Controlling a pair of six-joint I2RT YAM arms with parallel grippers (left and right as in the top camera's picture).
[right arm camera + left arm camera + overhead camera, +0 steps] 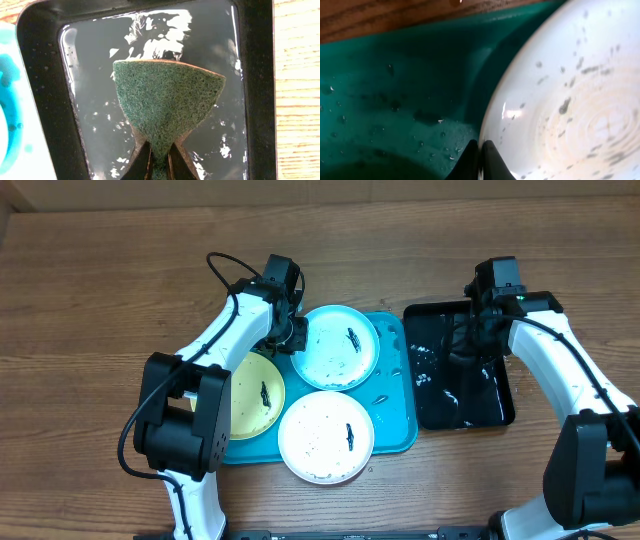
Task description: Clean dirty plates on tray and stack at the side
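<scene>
Three plates lie on the turquoise tray [398, 355]: the light blue plate [335, 348] at the back, the yellow-green plate [255, 395] at the left, the white plate [325, 435] at the front. All carry dark smears. My left gripper [293, 340] is pinched shut on the light blue plate's left rim; the left wrist view shows its fingers [480, 152] on the speckled plate's edge [570, 90] over the wet tray [395, 90]. My right gripper [478, 330] is over the black tray, shut [160, 157] on a green scouring sponge [167, 100].
The glossy black tray [480, 412] with shallow water [90, 75] stands right of the turquoise tray, touching its edge. Brown wooden tabletop [100, 300] surrounds both trays. The white plate overhangs the turquoise tray's front rim.
</scene>
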